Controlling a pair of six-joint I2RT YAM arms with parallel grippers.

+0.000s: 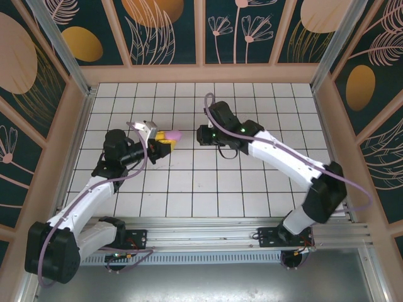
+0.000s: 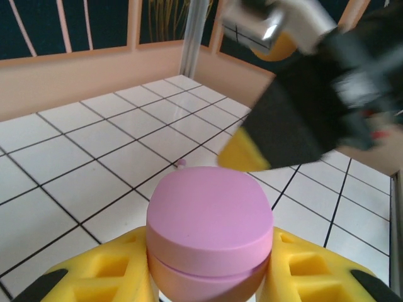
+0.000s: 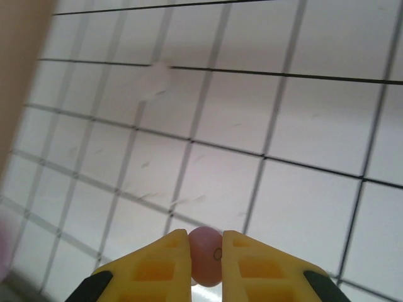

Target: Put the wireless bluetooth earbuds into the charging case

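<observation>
"So, which step are you on?"

"Bringing bud to case, I'd say. My right claw [image 3: 206, 244] is closed almost all the way, pinching a pale pink earbud [image 3: 206, 259] between its yellow tips, with the white tiles [image 3: 315, 157] beneath it."

"And the case?"

"My left claw [image 1: 165, 141] has the pink charging case [image 2: 211, 226] clamped between its fingers, open only as wide as the case itself. Seen from above, the two claws face each other near the middle of the table, close but with a gap between them."

"Can the bud go straight in?"

"I doubt it. There's a seam running round the case, and the lid looks down (at least from the left wrist, the only close look I get). So I judge the lid has to come up first. After that the right claw must line the bud over its socket and release only once it's seated. It's a small, slippery thing, and a crooked approach could flick it away."

"Anything else about?"

"A tiny pink speck [image 2: 181, 162] lies on the tiles beyond the case. It may be a second bud, but it's too small to tell."
</observation>
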